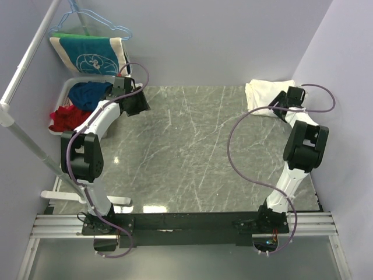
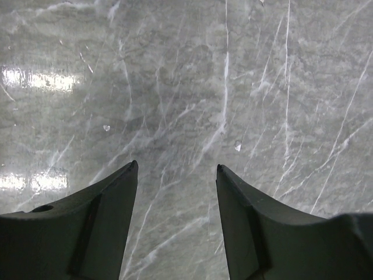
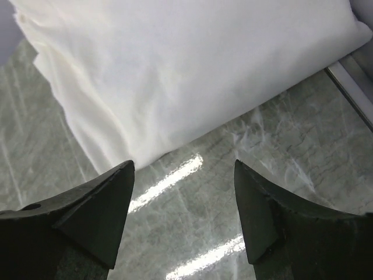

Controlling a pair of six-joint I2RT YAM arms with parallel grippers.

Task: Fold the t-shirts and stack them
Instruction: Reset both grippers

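one folded t-shirt [image 1: 265, 96] lies in the far right corner of the table [image 1: 192, 151], cream-white, plain side up, no print showing. its long axis runs roughly left to right along the back wall, a little skewed, with its right end by the right wall. the right gripper [image 1: 281, 105] is at its near right part, fingers spread and holding nothing.

the right wrist view shows what the top view cannot: the t-shirt [image 3: 186, 70] is several layers thick, the stacked fold edges stepping down on the left of that picture, and its near edge is a smooth fold running slantwise. the right gripper [image 3: 183, 168] hangs over bare stone just short of that edge, apart from the cloth. the left wrist view shows only the left gripper [image 2: 177, 168], jaws spread with nothing between them, above veined stone with two small specks. only the top view places the left gripper [image 1: 139, 104] near the far left corner, beside a white basket [image 1: 69, 87] holding blue and red garments [image 1: 81, 102].

the tabletop is glossy grey-green marble-look with bright glare patches. pale lilac walls [image 1: 233, 35] close in the back and right. a teal cloth [image 1: 87, 53] with a white flower print hangs behind the basket under light blue hangers [image 1: 87, 20], and a white rail [image 1: 23, 76] slants along the left.
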